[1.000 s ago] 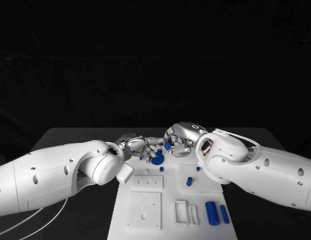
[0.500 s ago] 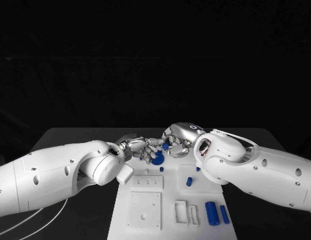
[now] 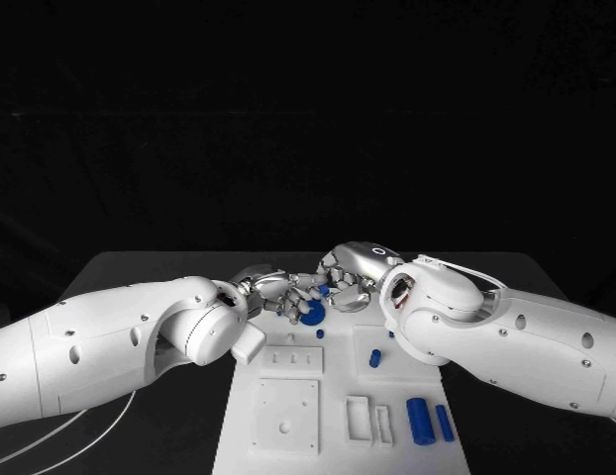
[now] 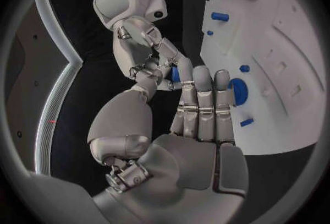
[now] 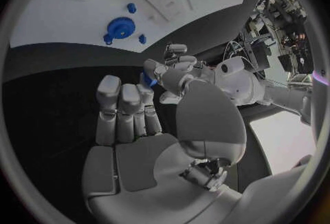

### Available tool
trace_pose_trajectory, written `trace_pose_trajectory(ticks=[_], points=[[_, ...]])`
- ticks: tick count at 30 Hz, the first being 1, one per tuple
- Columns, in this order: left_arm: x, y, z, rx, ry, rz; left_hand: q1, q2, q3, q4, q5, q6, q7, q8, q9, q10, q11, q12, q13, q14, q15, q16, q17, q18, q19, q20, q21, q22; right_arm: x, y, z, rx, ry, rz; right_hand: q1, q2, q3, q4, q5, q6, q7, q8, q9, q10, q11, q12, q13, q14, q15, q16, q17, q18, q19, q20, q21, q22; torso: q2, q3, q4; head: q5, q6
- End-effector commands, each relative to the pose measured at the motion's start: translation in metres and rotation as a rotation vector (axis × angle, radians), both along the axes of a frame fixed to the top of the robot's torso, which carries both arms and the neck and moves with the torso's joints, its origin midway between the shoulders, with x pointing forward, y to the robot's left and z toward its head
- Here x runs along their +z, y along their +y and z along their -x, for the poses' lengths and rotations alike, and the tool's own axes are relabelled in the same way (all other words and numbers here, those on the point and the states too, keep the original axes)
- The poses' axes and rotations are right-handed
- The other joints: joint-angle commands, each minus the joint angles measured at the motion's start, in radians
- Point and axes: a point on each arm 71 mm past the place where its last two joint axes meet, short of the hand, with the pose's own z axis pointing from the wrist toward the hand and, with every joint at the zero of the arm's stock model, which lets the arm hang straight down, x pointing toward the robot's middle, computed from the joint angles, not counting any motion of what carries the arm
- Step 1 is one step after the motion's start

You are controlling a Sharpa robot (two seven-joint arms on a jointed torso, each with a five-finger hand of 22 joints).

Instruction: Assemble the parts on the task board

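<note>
Both hands meet fingertip to fingertip above the far end of the white task board (image 3: 340, 396). Between them is a small blue part (image 3: 323, 289). In the left wrist view the blue part (image 4: 175, 74) sits between my left hand's (image 4: 196, 125) thumb and nearest finger, with my right hand's (image 4: 141, 42) fingertips on it from the other side. The right wrist view has the part (image 5: 146, 80) at my right hand's (image 5: 131, 125) fingertips, against my left hand (image 5: 175, 72). A blue gear (image 3: 313, 315) lies on the board just below the hands.
Small blue pegs (image 3: 374, 358) stand on the board near the gear. Two blue cylinders (image 3: 420, 421) lie at the board's near right. White blocks with recesses (image 3: 287, 416) sit at the near left. Black table (image 3: 152, 272) surrounds the board.
My right hand has shifted slightly left, bringing the blue part closer against my left hand's fingers. The left arm has barely moved.
</note>
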Motion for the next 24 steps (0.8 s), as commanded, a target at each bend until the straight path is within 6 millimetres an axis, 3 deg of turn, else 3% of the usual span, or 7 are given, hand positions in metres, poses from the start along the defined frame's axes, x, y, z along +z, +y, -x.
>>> trace_pose_trajectory(ticks=[1, 17, 21, 24], points=[[0.0017, -0.0045, 0.001, -0.024, -0.006, 0.004, 0.003, 0.007, -0.001, 0.003, -0.004, 0.0, 0.001, -0.005, -0.001, -0.007, 0.002, 0.007, 0.002, -0.004, 0.0, 0.007, -0.001, -0.006, -0.005, -0.076, 0.003, 0.001, -0.0002, 0.0047, 0.0019, 0.02, -0.002, 0.01, -0.001, -0.007, 0.006, -0.002, 0.006, 0.049, 0.041, 0.003, 0.001, 0.005, 0.0, -0.001, -0.002, 0.008, -0.002, -0.005, -0.001, 0.053, 0.007, -0.001, 0.003, 0.007, 0.0, 0.0012, 0.0002, -0.001, -0.001], [0.0016, -0.0046, 0.0011, -0.026, -0.006, 0.002, 0.014, 0.015, -0.003, 0.0, -0.004, 0.002, 0.001, -0.005, -0.001, -0.008, 0.002, 0.009, 0.005, -0.005, 0.0, 0.01, -0.004, -0.007, -0.005, -0.077, 0.005, 0.001, -0.0016, 0.0107, 0.0039, 0.035, 0.013, 0.01, -0.002, -0.007, 0.007, -0.002, 0.007, 0.049, 0.041, 0.002, 0.001, 0.006, 0.0, -0.001, -0.002, 0.008, -0.002, -0.006, -0.001, 0.053, 0.007, -0.001, 0.002, 0.007, -0.001, 0.0008, 0.0009, -0.001, -0.001], [0.0017, -0.0049, 0.0012, -0.028, -0.007, 0.003, 0.026, 0.026, -0.004, -0.006, 0.0, 0.005, 0.001, -0.004, 0.0, -0.009, 0.001, 0.01, 0.007, -0.005, -0.001, 0.012, -0.006, -0.008, -0.006, -0.078, 0.007, 0.002, -0.0022, 0.0111, 0.0038, 0.036, 0.016, 0.013, -0.002, -0.007, 0.007, -0.002, 0.007, 0.049, 0.041, 0.002, 0.001, 0.006, 0.0, -0.002, -0.002, 0.008, -0.002, -0.006, -0.002, 0.053, 0.007, -0.001, 0.002, 0.007, -0.001, 0.0007, 0.0008, -0.001, -0.001], [0.0018, -0.005, 0.0011, -0.029, -0.008, 0.004, 0.043, 0.05, -0.003, -0.019, 0.007, 0.014, -0.001, 0.0, 0.002, -0.009, 0.0, 0.011, 0.01, -0.005, -0.001, 0.015, -0.008, -0.01, -0.007, -0.078, 0.009, 0.002, -0.0027, 0.0111, 0.0038, 0.036, 0.018, 0.016, -0.002, -0.007, 0.007, -0.002, 0.007, 0.049, 0.042, 0.002, 0.001, 0.006, 0.0, -0.002, -0.002, 0.008, -0.002, -0.006, -0.002, 0.053, 0.007, 0.0, 0.002, 0.007, -0.001, 0.0004, 0.0009, -0.001, -0.001]])
